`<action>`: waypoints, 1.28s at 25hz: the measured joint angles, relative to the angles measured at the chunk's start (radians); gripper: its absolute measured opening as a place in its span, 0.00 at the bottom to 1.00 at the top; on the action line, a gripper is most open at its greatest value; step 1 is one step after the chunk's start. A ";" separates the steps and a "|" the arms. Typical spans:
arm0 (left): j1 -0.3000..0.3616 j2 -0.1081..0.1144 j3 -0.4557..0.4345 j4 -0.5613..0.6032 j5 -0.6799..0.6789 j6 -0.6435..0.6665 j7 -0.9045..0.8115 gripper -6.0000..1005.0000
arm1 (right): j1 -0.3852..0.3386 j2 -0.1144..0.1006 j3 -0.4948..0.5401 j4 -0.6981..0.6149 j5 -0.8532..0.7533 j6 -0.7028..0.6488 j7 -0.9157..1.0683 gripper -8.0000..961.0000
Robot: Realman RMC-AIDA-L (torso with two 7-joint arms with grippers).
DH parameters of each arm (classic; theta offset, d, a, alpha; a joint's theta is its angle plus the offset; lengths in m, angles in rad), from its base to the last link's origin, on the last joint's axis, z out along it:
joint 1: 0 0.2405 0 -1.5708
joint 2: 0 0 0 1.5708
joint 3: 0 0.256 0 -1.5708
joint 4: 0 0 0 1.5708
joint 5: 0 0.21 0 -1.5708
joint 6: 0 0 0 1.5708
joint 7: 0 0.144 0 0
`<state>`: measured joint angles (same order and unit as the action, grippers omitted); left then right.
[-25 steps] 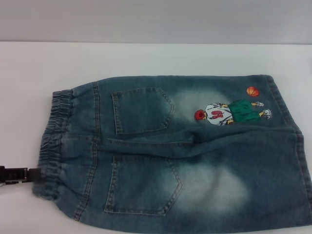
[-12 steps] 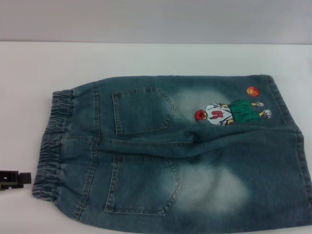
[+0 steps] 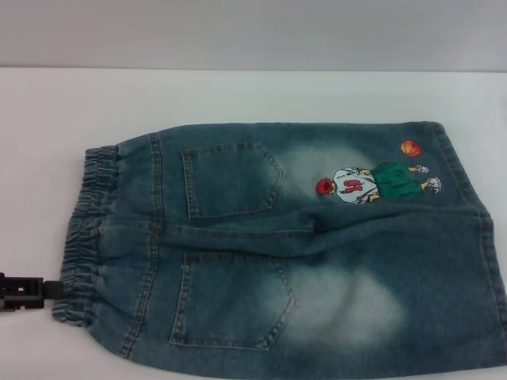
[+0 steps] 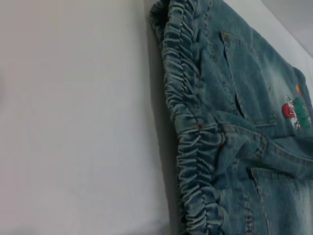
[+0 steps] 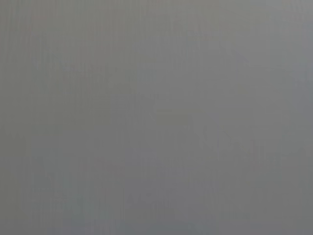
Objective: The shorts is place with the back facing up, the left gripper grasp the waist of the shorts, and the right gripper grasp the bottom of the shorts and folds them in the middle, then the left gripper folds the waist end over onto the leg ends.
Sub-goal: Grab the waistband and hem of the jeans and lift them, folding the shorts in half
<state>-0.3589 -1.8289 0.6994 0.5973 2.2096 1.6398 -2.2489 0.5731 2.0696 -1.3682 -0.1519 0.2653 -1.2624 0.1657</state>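
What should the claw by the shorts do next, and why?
Probably slide a little further in and pinch the waist. The left claw sits at the band's near corner, and the shorts lie flat, back up, unfolded. The right claw isn't in view.

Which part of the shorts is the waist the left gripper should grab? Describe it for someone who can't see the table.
On the white table lie blue denim shorts, back up. The waist is the narrow end on the robot's left, nearest the left gripper at its front corner. It is a gathered, ruched band beside the two pockets, unlike the flat, straight hems at the other end near the embroidered player.
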 joint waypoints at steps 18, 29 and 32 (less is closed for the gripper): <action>-0.006 -0.010 0.006 -0.001 0.042 -0.019 -0.009 0.65 | 0.004 0.000 0.000 0.005 -0.002 0.000 0.000 0.62; -0.019 -0.021 0.012 -0.003 0.055 -0.014 -0.009 0.65 | 0.001 -0.002 0.000 0.007 -0.002 0.000 0.000 0.62; -0.023 -0.025 0.015 -0.004 0.055 -0.010 -0.009 0.65 | 0.001 -0.002 0.000 0.006 -0.002 0.000 0.000 0.62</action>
<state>-0.3817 -1.8539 0.7142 0.5936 2.2645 1.6301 -2.2581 0.5742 2.0677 -1.3683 -0.1455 0.2632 -1.2625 0.1656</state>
